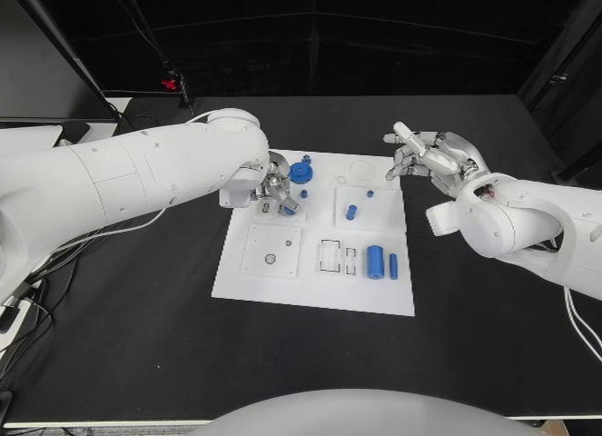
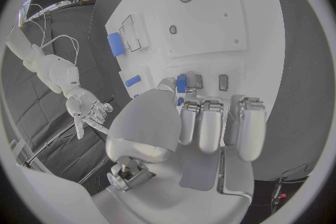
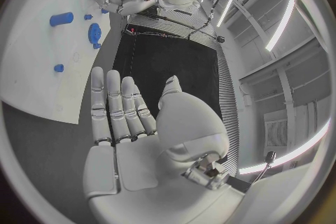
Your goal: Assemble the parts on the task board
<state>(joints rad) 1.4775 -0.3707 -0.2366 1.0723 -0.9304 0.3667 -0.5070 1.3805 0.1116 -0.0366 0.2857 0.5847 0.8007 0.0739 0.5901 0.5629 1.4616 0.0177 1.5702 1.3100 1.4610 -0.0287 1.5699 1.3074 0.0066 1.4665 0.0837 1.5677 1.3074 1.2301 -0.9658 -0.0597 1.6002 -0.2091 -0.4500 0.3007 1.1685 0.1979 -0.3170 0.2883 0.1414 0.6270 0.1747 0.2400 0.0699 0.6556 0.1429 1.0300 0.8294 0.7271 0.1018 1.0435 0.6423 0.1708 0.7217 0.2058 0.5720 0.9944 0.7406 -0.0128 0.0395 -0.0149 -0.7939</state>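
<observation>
Slippage is the risk: the left hand (image 1: 277, 189), low over the task board (image 1: 255, 282), pinches a small blue part (image 2: 181, 83) that could tilt and jam; the right hand (image 1: 429, 156) hovers empty, fingers spread.

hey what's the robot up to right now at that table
The robot is assembling small blue parts on the white task board. Its left hand is down over the board's far left area, fingers curled around a small blue part. Its right hand hovers past the board's far right corner, fingers apart and holding nothing. A larger blue cylinder lies nearer the board's front.
</observation>
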